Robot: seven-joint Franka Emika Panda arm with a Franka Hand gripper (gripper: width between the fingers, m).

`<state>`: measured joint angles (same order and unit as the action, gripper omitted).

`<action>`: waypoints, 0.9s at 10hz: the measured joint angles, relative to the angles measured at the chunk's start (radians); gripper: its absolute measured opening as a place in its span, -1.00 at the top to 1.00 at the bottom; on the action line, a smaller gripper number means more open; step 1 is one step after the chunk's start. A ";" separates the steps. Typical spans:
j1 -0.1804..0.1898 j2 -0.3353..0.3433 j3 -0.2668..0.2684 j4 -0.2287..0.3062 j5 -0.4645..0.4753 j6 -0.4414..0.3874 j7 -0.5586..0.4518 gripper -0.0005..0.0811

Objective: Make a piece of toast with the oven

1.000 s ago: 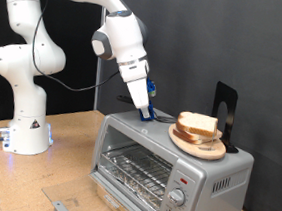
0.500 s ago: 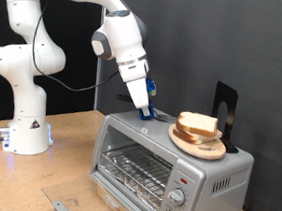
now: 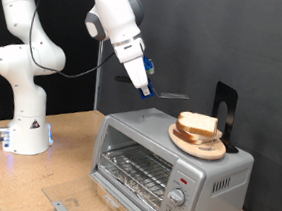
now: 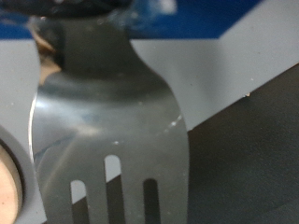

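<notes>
The silver-grey oven [image 3: 138, 135] stands on the table with its glass door open and the wire rack showing inside. Two stacked slices of toast [image 3: 198, 123] lie on a round wooden plate [image 3: 213, 150] on top of the oven. My gripper [image 3: 146, 87] hangs above the oven's top, to the exterior view's left of the toast. It is shut on the handle of a slotted metal spatula [image 3: 172, 95], whose blade points towards the toast and is held level in the air. The wrist view is filled by the spatula blade [image 4: 107, 121] over the grey oven top [image 4: 234, 47].
A black upright stand [image 3: 224, 112] sits on the oven behind the plate. The arm's white base [image 3: 28, 130] stands on the wooden table [image 3: 65, 169] at the exterior view's left. The open oven door's metal handle shows at the exterior view's bottom edge.
The gripper has risen from the oven's top, carrying the spatula up with it. The toast and plate have not moved.
</notes>
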<state>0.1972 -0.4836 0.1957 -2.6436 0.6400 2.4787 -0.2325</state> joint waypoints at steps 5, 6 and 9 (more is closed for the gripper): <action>-0.021 -0.010 -0.070 -0.024 0.125 0.103 -0.009 0.01; -0.046 -0.015 -0.092 -0.028 0.120 0.102 -0.009 0.01; -0.119 -0.026 -0.155 -0.034 0.081 0.046 -0.034 0.01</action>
<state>0.0778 -0.5098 0.0407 -2.6777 0.7208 2.5249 -0.2667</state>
